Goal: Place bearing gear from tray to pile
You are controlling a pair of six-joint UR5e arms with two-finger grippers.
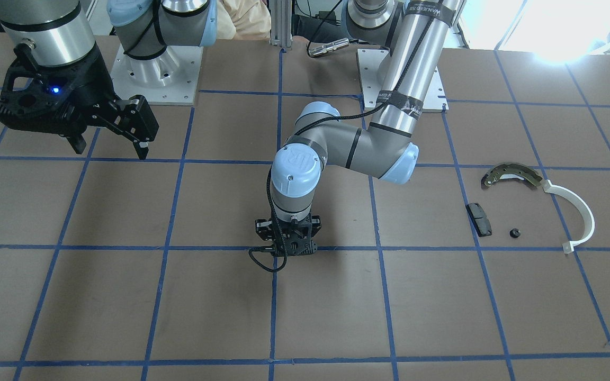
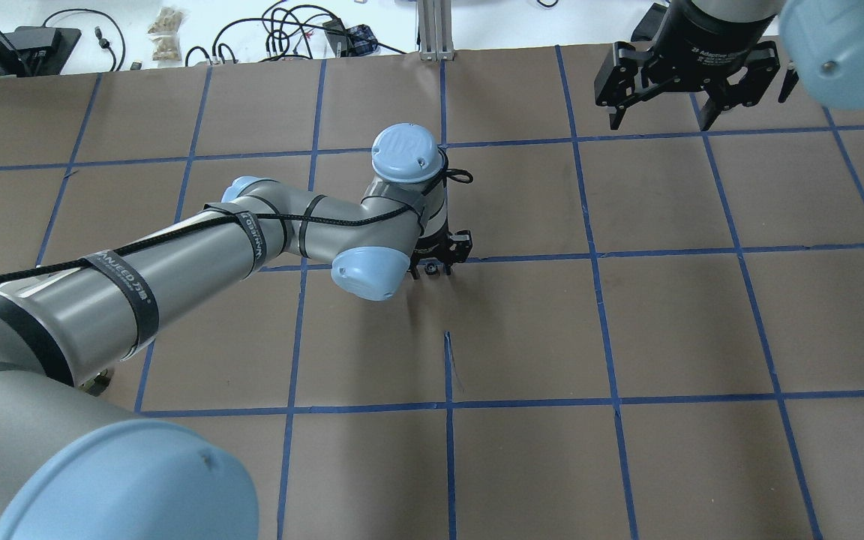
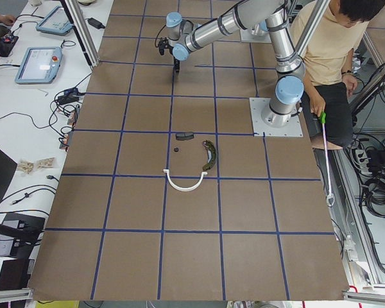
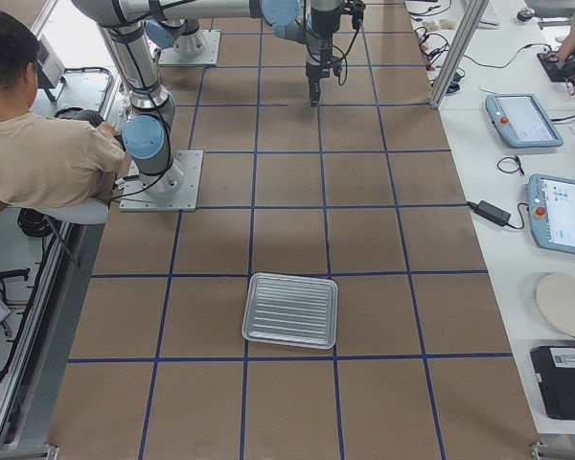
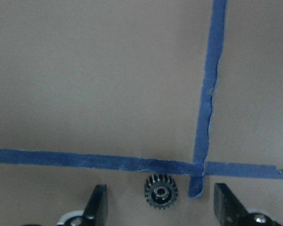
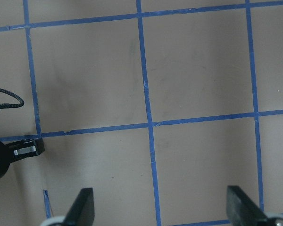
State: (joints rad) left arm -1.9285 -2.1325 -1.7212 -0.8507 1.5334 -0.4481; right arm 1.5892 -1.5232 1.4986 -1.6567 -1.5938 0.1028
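Note:
A small black toothed bearing gear (image 5: 161, 192) lies flat on the brown table by a blue tape crossing. My left gripper (image 5: 160, 200) is open, low over the table at mid-table (image 1: 287, 247), one finger on each side of the gear and apart from it. My right gripper (image 1: 110, 144) is open and empty, raised near the tray's end of the table (image 2: 661, 112). The ridged silver tray (image 4: 290, 310) looks empty. The pile is the olive brake shoe (image 1: 511, 174), the white half-ring (image 1: 580, 211) and the black pad (image 1: 478, 218), well to the side of my left gripper.
A small black part (image 1: 514, 232) lies between the pad and the half-ring. The arm bases (image 1: 157, 74) stand at the robot's edge of the table. A seated person (image 3: 321, 45) is beside the bases. Tablets and cables lie on the side bench (image 4: 556, 211).

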